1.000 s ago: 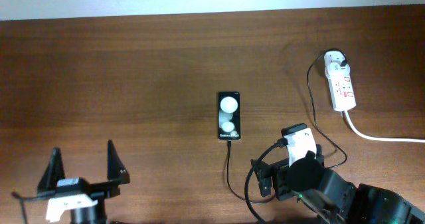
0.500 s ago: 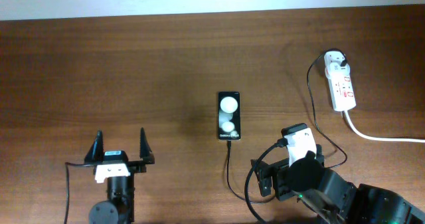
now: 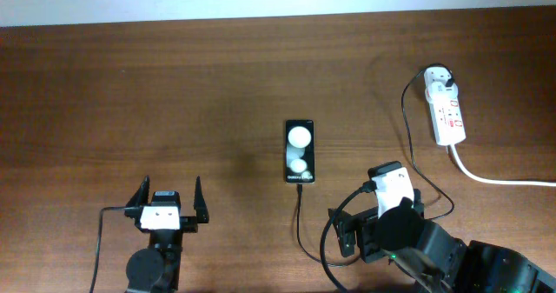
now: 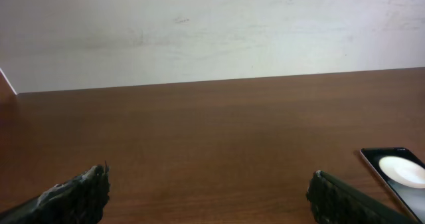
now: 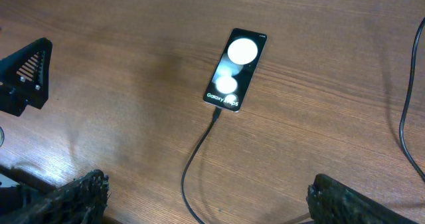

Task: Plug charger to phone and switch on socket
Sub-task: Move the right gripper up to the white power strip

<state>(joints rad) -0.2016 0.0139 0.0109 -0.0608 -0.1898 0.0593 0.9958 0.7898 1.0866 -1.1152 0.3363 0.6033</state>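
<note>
Brown table (image 3: 174, 84): charger (image 3: 298, 223) tip at phone (image 3: 299, 151) end; socket (image 3: 446, 112) far right.

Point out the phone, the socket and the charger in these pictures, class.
phone (image 3: 299, 151), overhead view, middle of its screen.
socket (image 3: 449, 115), overhead view, middle of the white strip.
charger (image 5: 216, 116), right wrist view, plug tip at the phone's edge.
</note>
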